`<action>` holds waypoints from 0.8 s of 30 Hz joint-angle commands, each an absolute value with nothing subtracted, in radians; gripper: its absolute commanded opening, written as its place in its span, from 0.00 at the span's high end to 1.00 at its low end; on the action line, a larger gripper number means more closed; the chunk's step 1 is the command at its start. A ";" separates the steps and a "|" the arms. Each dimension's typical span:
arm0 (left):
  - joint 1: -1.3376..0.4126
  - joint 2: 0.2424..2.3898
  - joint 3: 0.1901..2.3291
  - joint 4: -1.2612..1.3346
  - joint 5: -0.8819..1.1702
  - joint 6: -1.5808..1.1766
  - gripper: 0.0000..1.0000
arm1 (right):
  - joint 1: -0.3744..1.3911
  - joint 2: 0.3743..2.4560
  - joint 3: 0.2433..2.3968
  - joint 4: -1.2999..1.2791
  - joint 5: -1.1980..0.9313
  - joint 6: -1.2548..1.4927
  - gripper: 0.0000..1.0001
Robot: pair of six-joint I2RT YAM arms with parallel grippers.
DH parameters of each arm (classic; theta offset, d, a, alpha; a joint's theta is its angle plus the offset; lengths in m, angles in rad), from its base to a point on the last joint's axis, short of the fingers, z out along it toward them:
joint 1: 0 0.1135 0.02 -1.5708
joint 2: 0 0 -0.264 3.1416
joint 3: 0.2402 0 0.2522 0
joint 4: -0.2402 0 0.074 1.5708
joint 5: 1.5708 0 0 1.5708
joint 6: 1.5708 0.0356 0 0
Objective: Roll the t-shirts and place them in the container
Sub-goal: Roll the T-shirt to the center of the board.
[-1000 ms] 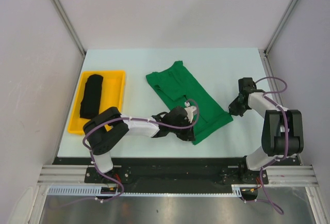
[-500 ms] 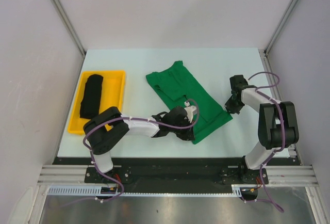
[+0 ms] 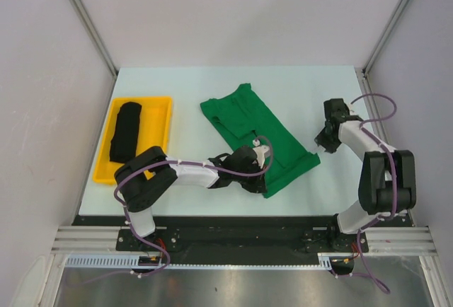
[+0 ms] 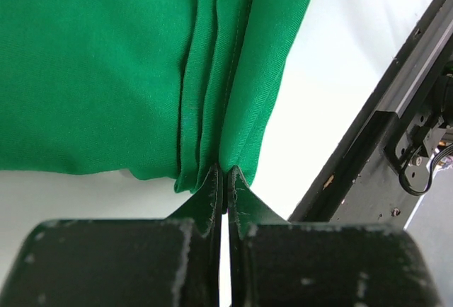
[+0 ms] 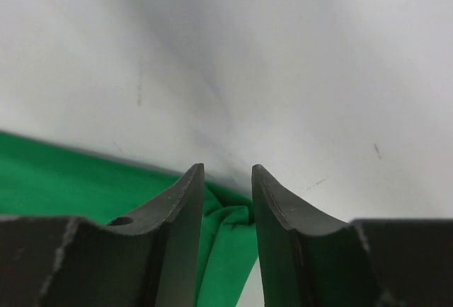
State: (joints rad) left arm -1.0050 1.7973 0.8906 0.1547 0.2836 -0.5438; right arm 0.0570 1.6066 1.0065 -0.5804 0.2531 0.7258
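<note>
L gripper clamped on green t-shirt hem; R gripper apart, shirt corner seen betw. jaws.

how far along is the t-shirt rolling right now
Done: the black rolled t-shirt lies in the yellow plastic tray. In hand: the left gripper is shut on a near hem corner of the unrolled bright green t-shirt; the open right gripper is at the other corner. Left: rolling the green one.

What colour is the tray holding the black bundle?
The tray is yellow, clearest in the top external view.
</note>
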 commanded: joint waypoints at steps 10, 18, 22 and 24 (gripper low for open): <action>-0.997 1.819 0.916 0.137 0.284 -0.601 1.00 | 0.033 1.155 0.839 -0.580 0.074 0.661 0.72; -0.997 1.824 0.923 0.130 0.282 -0.601 1.00 | 0.264 1.095 0.718 -0.538 0.064 0.726 0.93; -0.997 1.825 0.923 0.129 0.279 -0.603 1.00 | 0.348 1.109 0.700 -0.541 0.087 0.767 0.93; -0.997 1.825 0.925 0.129 0.281 -0.603 1.00 | 0.380 1.120 0.689 -0.526 0.094 0.787 0.92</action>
